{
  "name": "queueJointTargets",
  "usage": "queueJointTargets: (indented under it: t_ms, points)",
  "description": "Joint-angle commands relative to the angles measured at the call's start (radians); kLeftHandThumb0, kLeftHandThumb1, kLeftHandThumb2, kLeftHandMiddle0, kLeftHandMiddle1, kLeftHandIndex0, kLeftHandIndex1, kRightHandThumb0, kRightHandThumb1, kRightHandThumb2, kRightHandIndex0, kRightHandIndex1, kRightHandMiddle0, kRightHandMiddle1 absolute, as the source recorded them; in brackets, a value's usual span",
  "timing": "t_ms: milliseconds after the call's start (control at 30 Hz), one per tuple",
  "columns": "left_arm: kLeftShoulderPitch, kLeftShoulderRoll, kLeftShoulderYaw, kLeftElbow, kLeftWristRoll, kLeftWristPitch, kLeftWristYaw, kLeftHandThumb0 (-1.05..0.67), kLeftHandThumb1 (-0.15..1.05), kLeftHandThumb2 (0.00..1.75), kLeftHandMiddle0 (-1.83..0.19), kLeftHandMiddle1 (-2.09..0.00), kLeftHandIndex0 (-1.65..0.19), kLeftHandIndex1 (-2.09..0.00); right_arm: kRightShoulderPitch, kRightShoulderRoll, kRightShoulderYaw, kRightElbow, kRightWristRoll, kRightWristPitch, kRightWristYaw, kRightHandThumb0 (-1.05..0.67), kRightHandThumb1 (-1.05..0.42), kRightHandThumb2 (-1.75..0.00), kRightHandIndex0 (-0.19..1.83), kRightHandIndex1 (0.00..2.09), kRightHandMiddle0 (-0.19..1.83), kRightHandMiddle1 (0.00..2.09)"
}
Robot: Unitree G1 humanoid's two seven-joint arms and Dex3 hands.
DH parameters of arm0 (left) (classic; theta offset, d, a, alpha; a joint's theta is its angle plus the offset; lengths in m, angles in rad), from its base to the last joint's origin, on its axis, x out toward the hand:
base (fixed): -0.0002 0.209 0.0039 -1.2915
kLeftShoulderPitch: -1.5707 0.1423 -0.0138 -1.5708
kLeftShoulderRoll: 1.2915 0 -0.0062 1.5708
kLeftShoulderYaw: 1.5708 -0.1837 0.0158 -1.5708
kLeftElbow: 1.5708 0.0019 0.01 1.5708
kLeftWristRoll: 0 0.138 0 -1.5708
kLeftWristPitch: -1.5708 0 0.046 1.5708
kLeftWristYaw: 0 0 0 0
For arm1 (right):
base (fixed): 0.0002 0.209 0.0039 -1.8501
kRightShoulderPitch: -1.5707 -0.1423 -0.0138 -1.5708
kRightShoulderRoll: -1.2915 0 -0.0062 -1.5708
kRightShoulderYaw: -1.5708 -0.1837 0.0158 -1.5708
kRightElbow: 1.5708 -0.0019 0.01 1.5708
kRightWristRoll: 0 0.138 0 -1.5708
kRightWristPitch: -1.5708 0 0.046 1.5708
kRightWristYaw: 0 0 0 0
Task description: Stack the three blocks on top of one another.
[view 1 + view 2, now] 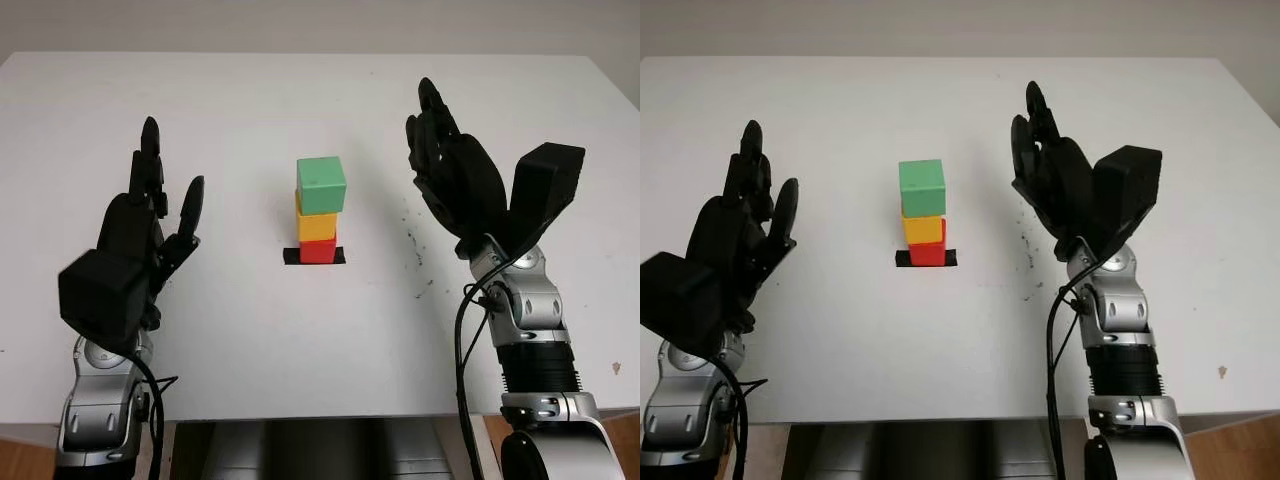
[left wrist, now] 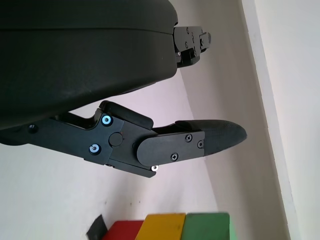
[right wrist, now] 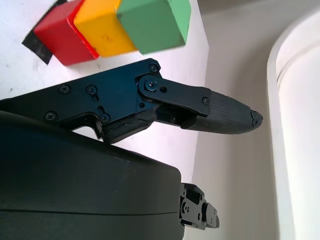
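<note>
Green-topped stack stands between left hand and right hand.

Green block, yellow block, red block, black patch, white table, black hands.

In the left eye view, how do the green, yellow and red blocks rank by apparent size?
1. Green cube block, though it is nearest the camera.
2. Yellow cube block.
3. Red cube block, plainly visible beneath.
Real sizes may match.

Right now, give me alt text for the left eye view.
A finished stack stands mid-table on a black patch: green block on yellow block on red block. The open left hand and open right hand flank it, touching nothing.
</note>
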Motion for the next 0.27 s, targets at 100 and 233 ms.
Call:
queueJointTargets:
  t_ms: [100, 233]
  points:
    - [-0.025, 0.005, 0.013, 0.018, -0.021, -0.014, 0.001, -0.72, 1.05, 0.51, 0.18, -0.05, 0.12, -0.05, -0.009, 0.014, 0.006, 0.003, -0.006, 0.014, -0.016, -0.78, -1.05, -0.71, -0.19, 0.00, -0.19, 0.00]
    - [-0.024, 0.006, 0.013, 0.019, -0.032, -0.018, -0.001, -0.73, 1.05, 0.50, 0.18, -0.05, 0.12, -0.05, 0.001, 0.019, 0.010, -0.018, -0.006, 0.046, -0.028, -0.77, -1.05, -0.72, -0.19, 0.00, -0.19, 0.00]
